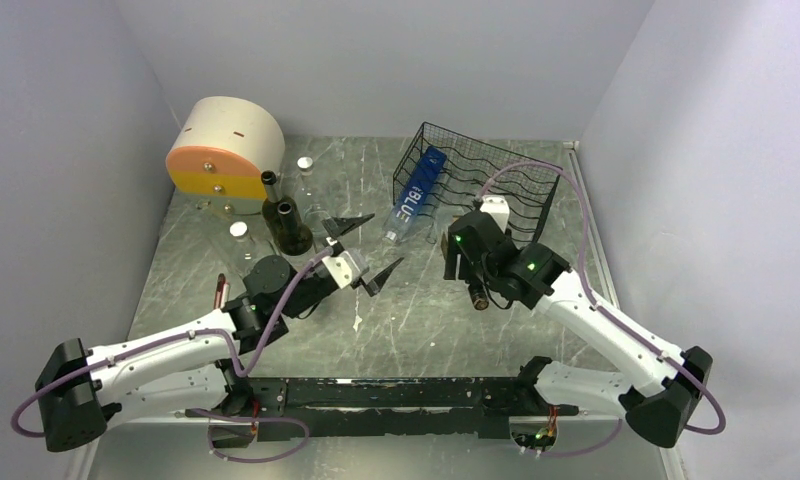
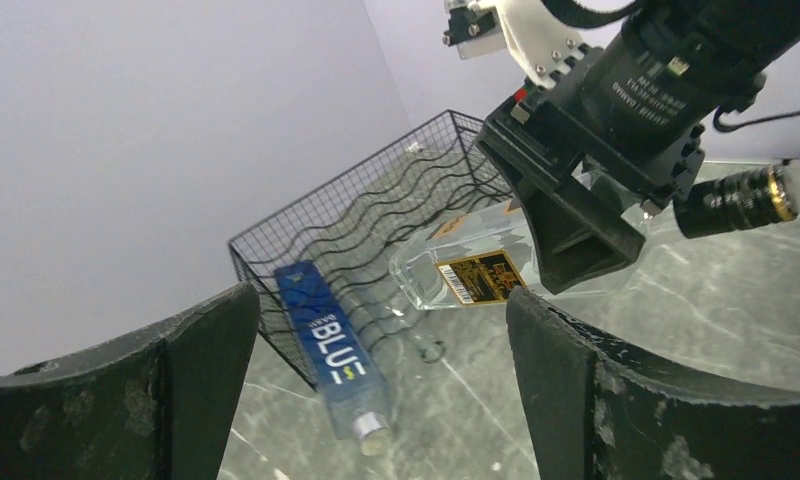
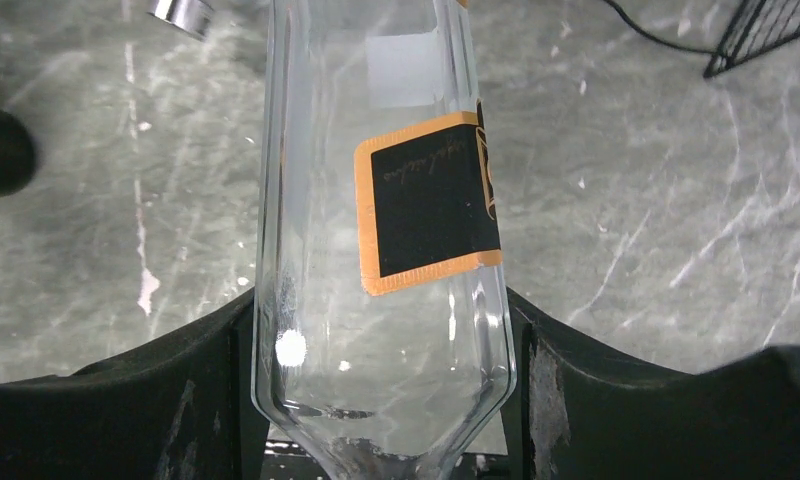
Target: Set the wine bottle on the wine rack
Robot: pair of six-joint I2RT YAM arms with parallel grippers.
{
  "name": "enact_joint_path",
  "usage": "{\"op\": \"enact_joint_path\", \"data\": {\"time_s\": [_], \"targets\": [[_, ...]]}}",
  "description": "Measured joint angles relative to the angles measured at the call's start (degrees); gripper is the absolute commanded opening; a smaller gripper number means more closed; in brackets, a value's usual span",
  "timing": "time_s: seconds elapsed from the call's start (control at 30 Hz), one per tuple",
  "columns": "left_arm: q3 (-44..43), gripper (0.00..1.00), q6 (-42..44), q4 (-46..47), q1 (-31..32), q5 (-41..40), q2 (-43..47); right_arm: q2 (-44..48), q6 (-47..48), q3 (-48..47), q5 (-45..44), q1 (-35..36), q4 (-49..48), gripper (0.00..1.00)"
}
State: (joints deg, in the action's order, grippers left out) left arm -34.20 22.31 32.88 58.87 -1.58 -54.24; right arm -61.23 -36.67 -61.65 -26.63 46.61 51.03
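The black wire wine rack (image 1: 481, 175) stands at the back right of the table. A blue bottle (image 1: 416, 197) lies in its left row, neck sticking out the front. My right gripper (image 1: 466, 252), just in front of the rack, is shut on a clear glass wine bottle (image 3: 376, 200) with a black and orange label. It holds the bottle at the shoulder, base toward the rack (image 2: 376, 200). The bottle's body (image 2: 466, 268) hovers at the rack's front edge. My left gripper (image 1: 378, 245) is open and empty, left of the rack, pointing at the blue bottle (image 2: 336, 350).
Two dark green bottles (image 1: 291, 228) stand upright at the back left, in front of a cream and orange drum (image 1: 226, 150). Clear bottles with white caps (image 1: 305, 162) stand near them. A red-handled tool (image 1: 221, 290) lies by the left arm. Grey walls close in on three sides.
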Motion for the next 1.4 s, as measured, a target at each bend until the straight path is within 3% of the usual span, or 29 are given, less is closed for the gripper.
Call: {"op": "enact_joint_path", "data": {"time_s": [0.33,0.6,0.93,1.17,1.4], "targets": [[-0.13,1.0,-12.57,-1.97,0.0,-1.6,-2.93,1.49,-2.34,5.84,4.24,-4.22,1.07,0.08],[-10.62,1.0,-30.97,-15.45,-0.7,-4.79,-6.32,1.62,-2.25,9.29,4.09,-9.64,-0.02,0.08],[-23.5,0.99,-42.64,-34.42,-1.03,-3.15,-12.26,1.44,-4.13,10.97,2.58,-12.57,-4.2,0.08],[-30.67,1.0,-45.66,-46.21,-1.03,-2.97,-18.53,0.55,-5.81,11.78,2.05,-14.01,-6.71,0.07],[-30.75,0.99,-45.38,-49.07,-1.03,-1.86,-18.51,-0.17,-6.97,14.47,-0.13,-15.06,-11.13,0.07]]}}
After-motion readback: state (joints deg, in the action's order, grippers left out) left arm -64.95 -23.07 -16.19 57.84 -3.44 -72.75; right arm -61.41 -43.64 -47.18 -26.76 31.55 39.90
